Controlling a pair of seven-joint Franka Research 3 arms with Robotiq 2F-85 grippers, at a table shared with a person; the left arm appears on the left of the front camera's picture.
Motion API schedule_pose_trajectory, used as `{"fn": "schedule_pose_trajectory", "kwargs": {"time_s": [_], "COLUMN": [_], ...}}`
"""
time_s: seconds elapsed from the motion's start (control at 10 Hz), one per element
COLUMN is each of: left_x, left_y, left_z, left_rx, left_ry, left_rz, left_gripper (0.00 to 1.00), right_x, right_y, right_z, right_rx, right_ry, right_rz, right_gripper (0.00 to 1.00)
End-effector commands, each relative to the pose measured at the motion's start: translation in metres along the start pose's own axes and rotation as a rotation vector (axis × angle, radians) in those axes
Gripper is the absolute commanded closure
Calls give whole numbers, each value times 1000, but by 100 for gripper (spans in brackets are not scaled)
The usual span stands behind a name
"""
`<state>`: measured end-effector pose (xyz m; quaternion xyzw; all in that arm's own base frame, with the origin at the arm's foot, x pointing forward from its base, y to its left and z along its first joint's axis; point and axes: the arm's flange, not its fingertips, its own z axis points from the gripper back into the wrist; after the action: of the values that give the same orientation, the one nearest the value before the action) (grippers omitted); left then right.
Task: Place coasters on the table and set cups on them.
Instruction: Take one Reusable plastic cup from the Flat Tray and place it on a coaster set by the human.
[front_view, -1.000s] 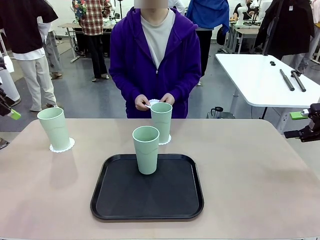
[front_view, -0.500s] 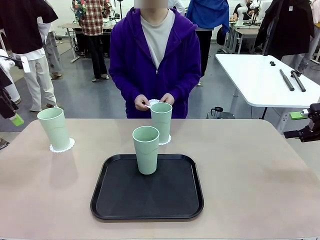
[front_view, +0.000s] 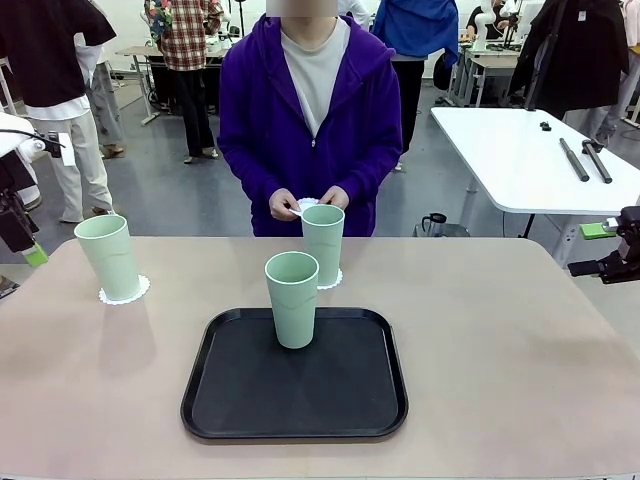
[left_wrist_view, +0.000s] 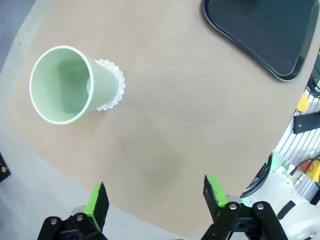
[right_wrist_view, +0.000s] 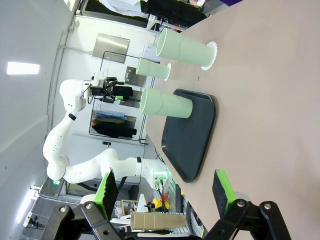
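Observation:
Three mint-green cups stand on the beige table (front_view: 500, 340). The left cup (front_view: 108, 255) rests on a lacy white coaster (front_view: 126, 291). The far middle cup (front_view: 323, 243) rests on another coaster (front_view: 331, 280). The third cup (front_view: 292, 298) stands on the black tray (front_view: 300, 400). The person holds a white coaster (front_view: 306, 206) in both hands behind the middle cup. My left gripper (front_view: 30, 250) hangs open off the table's left end, looking down on the left cup (left_wrist_view: 67, 84) and its coaster (left_wrist_view: 114, 87). My right gripper (front_view: 598, 250) stands open past the right end, empty (right_wrist_view: 165, 192).
The tray (left_wrist_view: 265, 35) lies in the near middle of the table. A white table (front_view: 530, 160) with dark tools stands at the back right. Other people stand far behind. The tabletop to the right of the tray is bare.
My left gripper has moved a little at the left edge and more of its white arm has come into view. Cups, coasters, the person's hands and my right gripper have stayed put.

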<state>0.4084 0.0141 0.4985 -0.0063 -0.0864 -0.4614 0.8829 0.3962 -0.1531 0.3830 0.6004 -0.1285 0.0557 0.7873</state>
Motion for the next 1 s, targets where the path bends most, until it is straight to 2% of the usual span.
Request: {"fn": "schedule_pose_trajectory", "kwargs": {"time_s": [0.0,0.7,0.8,0.9], "left_x": [1,0,3,-23], "left_y": [1,1,1,-22], "left_z": [4,2,10,2], "left_rx": [-4,-3,-1,-53], "left_ry": [-18,-11,21,31], "left_rz": [2,0,246,457], "left_gripper": [0,0,0,0], "right_x": [0,0,0,0], "right_y": [1,1,1,1], "right_z": [0,0,0,0], "right_rx": [7,7,7,7], "right_ry": [0,0,0,0], "right_rz": [2,2,2,2], "right_gripper": [0,0,0,0]}}
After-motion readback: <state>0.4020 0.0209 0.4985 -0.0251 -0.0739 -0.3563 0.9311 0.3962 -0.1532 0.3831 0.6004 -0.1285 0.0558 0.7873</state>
